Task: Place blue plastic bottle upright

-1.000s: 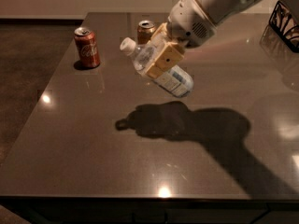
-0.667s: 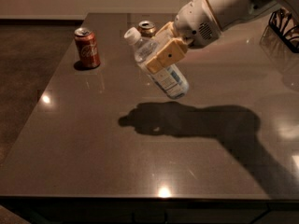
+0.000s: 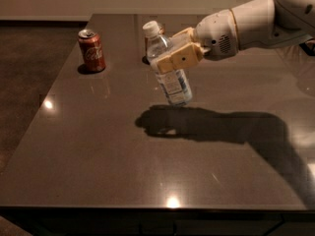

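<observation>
The blue plastic bottle (image 3: 170,75) is clear with a white cap and a white and pale-blue label. It is held above the dark table (image 3: 98,151), near its middle, almost upright and tilted a little with the cap to the upper left. My gripper (image 3: 178,53) comes in from the right and is shut on the bottle's middle with tan pads (image 3: 176,60). The bottle's base hangs just above the tabletop, over its shadow.
A red cola can (image 3: 92,50) stands at the table's back left. A gold-brown can (image 3: 146,41) stands behind the bottle, mostly hidden by it. The white arm (image 3: 256,21) reaches in from the upper right. The floor lies to the left of the table edge.
The bottle has rotated from lying tilted toward nearly upright in my gripper. The arm has shifted slightly right and lowered the bottle's base toward the table.
</observation>
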You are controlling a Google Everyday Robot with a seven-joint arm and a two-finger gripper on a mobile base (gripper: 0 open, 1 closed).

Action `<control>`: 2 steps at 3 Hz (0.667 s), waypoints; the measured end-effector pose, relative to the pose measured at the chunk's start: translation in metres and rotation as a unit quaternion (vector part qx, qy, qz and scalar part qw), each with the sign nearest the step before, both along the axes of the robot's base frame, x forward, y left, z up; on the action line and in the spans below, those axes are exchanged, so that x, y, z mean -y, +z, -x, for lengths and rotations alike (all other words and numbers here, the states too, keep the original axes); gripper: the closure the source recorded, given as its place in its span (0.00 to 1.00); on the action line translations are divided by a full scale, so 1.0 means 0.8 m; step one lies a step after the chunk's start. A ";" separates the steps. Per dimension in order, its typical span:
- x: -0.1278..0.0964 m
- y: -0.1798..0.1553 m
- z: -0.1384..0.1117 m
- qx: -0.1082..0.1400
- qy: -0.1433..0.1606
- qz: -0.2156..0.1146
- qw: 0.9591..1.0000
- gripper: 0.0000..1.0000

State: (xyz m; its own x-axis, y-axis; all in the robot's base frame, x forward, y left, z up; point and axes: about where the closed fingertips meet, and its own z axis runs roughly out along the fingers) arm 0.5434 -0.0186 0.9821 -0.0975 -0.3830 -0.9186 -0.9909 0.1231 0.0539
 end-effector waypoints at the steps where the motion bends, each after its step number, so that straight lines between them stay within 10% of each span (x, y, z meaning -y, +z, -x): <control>1: 0.007 -0.005 -0.010 -0.007 -0.028 -0.069 0.997 1.00; 2: 0.015 -0.014 -0.018 -0.010 -0.051 -0.133 0.990 1.00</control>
State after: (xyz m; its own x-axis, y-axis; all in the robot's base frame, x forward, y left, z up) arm 0.5578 -0.0304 0.9708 -0.1419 -0.1148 -0.9832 -0.9727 0.2005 0.1170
